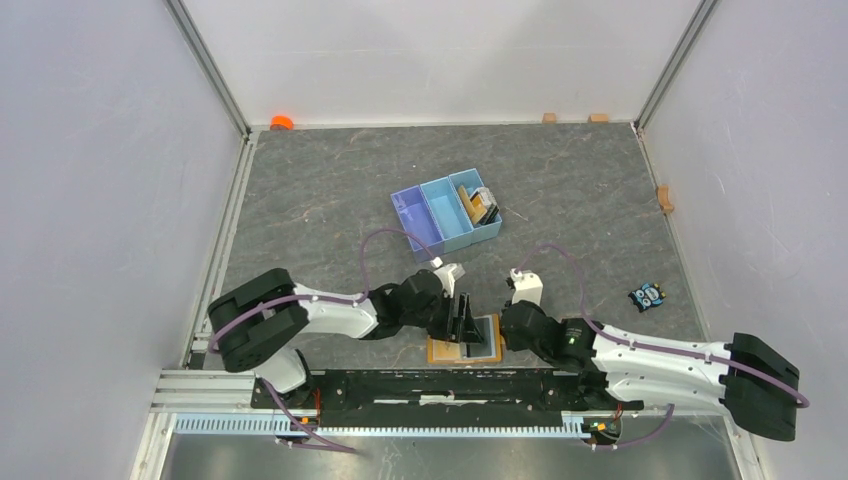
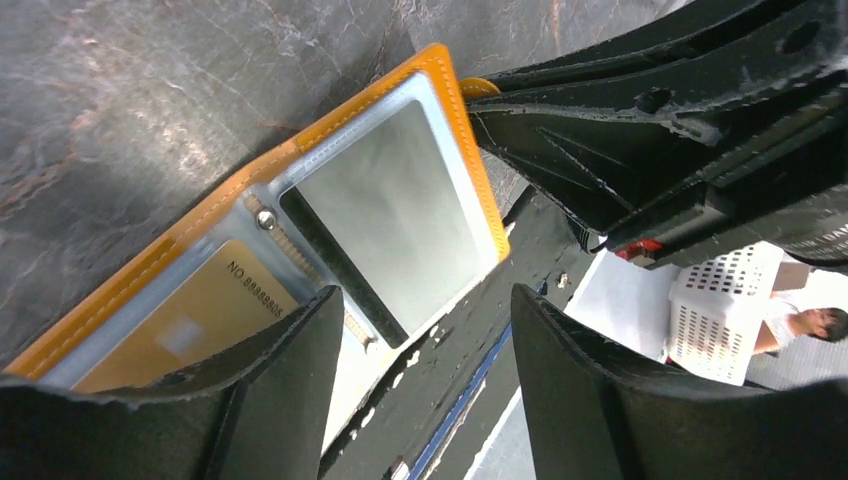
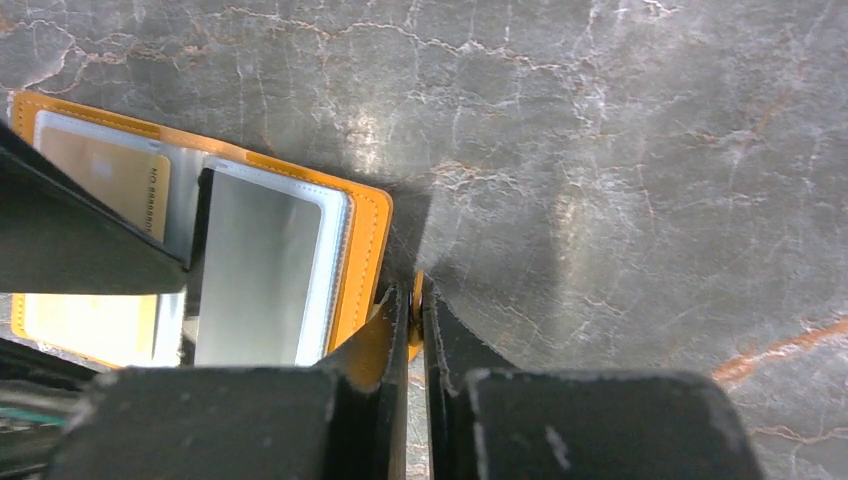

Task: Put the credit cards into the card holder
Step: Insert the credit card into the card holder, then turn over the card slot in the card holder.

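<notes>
The card holder (image 1: 438, 351) lies open at the table's near edge, orange-tan outside. A gold credit card (image 2: 190, 330) sits in one inner panel and a grey card (image 2: 390, 220) in the other. My left gripper (image 2: 425, 300) hovers open just above the holder's near side with nothing between its fingers. My right gripper (image 3: 415, 300) is shut on the holder's little clasp tab (image 3: 416, 288) at the right edge. More credit cards (image 1: 482, 205) stand in the right compartment of the blue tray. In the top view the left gripper (image 1: 462, 322) is over the holder and the right gripper is at its right edge.
A blue three-compartment tray (image 1: 418, 215) stands mid-table behind the arms. A small black-and-blue gadget (image 1: 649, 296) lies at the right. An orange object (image 1: 281, 122) and small wooden blocks (image 1: 548, 117) sit along the far wall. The black mounting rail (image 1: 440, 385) runs just below the holder.
</notes>
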### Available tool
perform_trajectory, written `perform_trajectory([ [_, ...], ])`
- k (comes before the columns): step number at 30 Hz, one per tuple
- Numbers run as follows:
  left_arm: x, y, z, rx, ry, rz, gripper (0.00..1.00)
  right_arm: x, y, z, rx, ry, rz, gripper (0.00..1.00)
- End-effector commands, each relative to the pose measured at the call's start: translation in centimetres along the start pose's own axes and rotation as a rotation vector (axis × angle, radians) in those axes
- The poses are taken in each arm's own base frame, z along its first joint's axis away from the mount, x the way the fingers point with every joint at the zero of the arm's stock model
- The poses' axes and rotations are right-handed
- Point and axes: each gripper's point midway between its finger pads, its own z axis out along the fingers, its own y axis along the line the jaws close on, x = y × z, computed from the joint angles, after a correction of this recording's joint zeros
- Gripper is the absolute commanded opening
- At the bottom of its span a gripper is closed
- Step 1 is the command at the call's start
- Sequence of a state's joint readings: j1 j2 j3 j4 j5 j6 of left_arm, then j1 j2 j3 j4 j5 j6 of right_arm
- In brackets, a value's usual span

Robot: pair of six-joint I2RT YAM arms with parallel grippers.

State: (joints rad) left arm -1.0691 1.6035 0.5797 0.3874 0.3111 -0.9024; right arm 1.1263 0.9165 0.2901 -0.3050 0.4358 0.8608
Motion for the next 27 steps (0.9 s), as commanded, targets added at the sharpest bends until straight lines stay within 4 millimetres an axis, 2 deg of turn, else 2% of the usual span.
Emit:
perform_trajectory([
  [1,-1.7,-1.4,-2.3,-0.015,-0.075,0.073,0.71,-0.6,-1.3,-0.9,0.054,-0.026,0.008,0.14],
  [3,-1.6,-1.2,-3.7,-0.041,-0.088,0.094,0.75,-1.6,-1.1,-1.6,0.047,-0.050,0.010,0.24],
  [6,-1.5,-0.3,-5.6,-0.090,-0.116,0.115,0.78,-2.8,0.2,-2.8,-0.037,-0.081,0.024,0.39],
  [9,-1.1,1.3,-6.9,-0.144,-0.115,0.111,0.81,-3.3,2.4,-3.6,-0.164,-0.097,0.049,0.44],
  [13,-0.1,4.3,-7.7,-0.222,-0.086,0.068,0.80,-3.6,4.7,-4.2,-0.300,-0.110,0.084,0.46],
  [17,0.5,5.5,-7.9,-0.244,-0.096,0.050,0.77,-2.8,5.7,-3.8,-0.355,-0.087,0.083,0.42],
  [23,1.1,5.7,-7.1,-0.214,-0.086,0.027,0.64,-1.1,4.8,-2.3,-0.291,-0.030,0.083,0.36],
  [27,1.2,6.0,-6.7,-0.218,-0.078,0.023,0.60,-0.6,4.2,-1.8,-0.261,-0.018,0.089,0.35],
])
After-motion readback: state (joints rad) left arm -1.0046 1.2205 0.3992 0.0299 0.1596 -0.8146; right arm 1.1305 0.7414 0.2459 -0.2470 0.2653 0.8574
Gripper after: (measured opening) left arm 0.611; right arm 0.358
